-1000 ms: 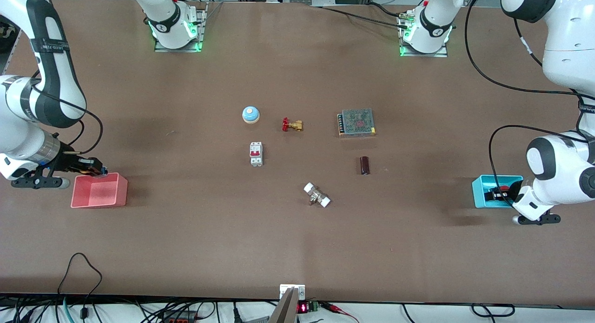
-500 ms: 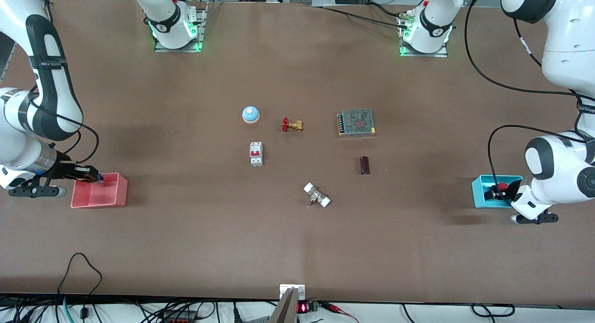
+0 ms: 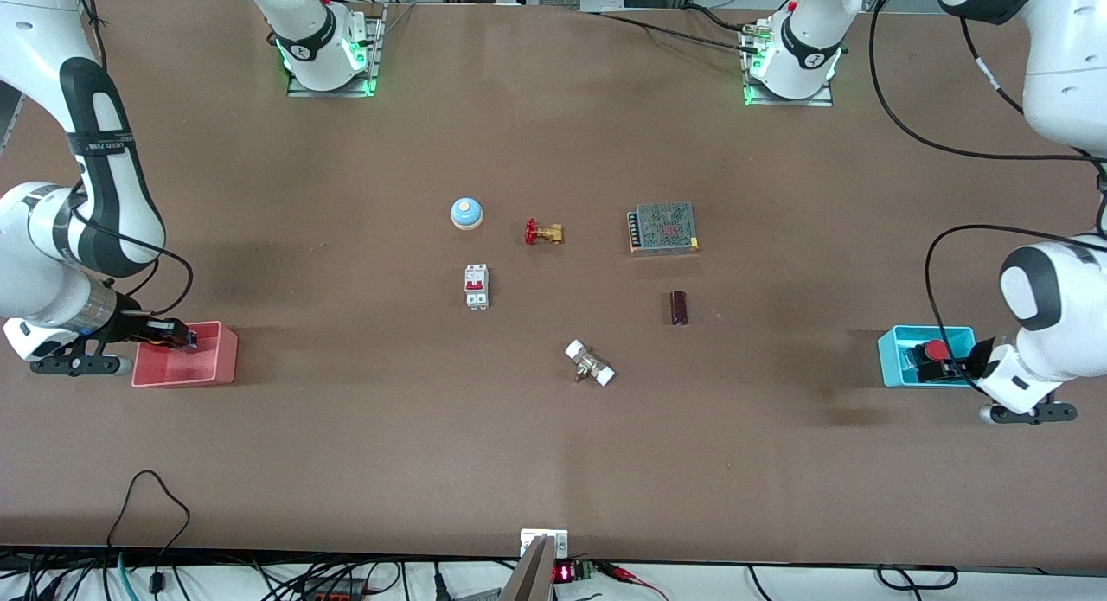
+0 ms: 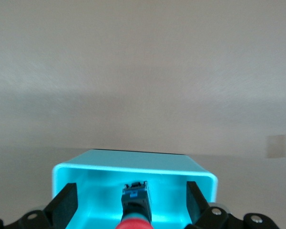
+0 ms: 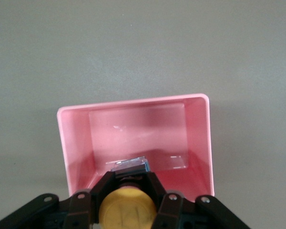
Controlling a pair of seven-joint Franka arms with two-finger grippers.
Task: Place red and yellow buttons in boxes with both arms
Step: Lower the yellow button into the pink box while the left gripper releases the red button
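The red button [image 4: 135, 206] lies in the cyan box [image 4: 133, 166], red cap [image 3: 935, 351] showing. My left gripper [image 4: 132, 205] is open around it, with the fingers [image 4: 66, 202] wide apart and clear of its dark base. In the front view the left gripper [image 3: 932, 369] sits at the cyan box [image 3: 891, 359], at the left arm's end of the table. My right gripper [image 5: 131, 191] is shut on the yellow button [image 5: 127, 207], held low over the pink box [image 5: 133, 129]. From the front, the right gripper [image 3: 173, 335] reaches over the pink box [image 3: 227, 359].
Mid-table lie a blue dome [image 3: 466, 213], a brass valve with a red handle [image 3: 543, 233], a white circuit breaker [image 3: 476, 286], a meshed power supply [image 3: 663, 227], a dark cylinder [image 3: 679, 308] and a white-capped fitting [image 3: 590, 363].
The left gripper has opened and let go of the red button inside the cyan box. The right gripper has sunk lower over the pink box, still holding the yellow button.
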